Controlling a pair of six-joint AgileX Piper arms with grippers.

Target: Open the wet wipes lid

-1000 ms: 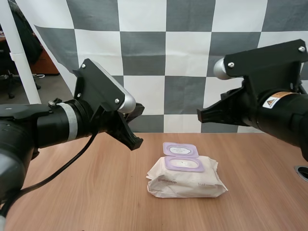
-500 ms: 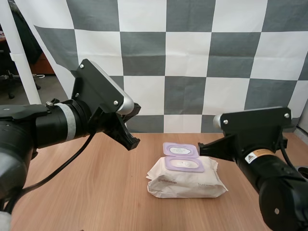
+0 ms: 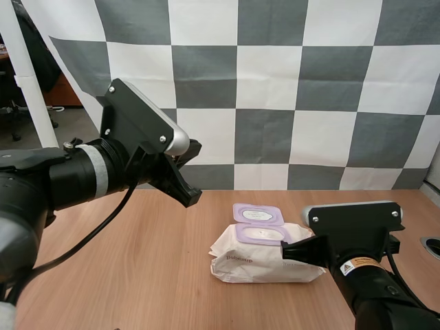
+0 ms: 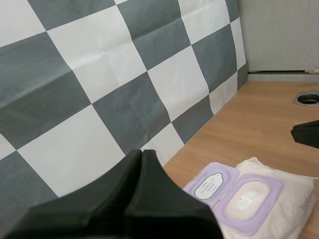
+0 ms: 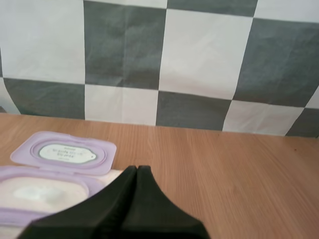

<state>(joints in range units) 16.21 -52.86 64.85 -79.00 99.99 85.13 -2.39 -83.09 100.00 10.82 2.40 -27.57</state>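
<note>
Pack of wipes (image 3: 254, 261): lies flat near the middle of the table (image 3: 124, 275). Its right end is hidden behind the right arm.
Lid (image 3: 258, 214): flipped open and lying back flat on the far side of the pack. The label on its inner face is too small to read.
Opening (image 3: 264, 235): an uncovered purple oval frame with something white inside. I can't make out more than that.
Left gripper (image 3: 191, 198): held up off the table, to the left of the pack and well apart from it. Its fingers are pressed together into one dark wedge with nothing between them.
Right gripper (image 3: 286, 250): low, with its tip just beside the pack's right side. I cannot tell whether it touches. Its fingers are pressed together and hold nothing.
Print on the pack's front: faint, not legible.
</note>
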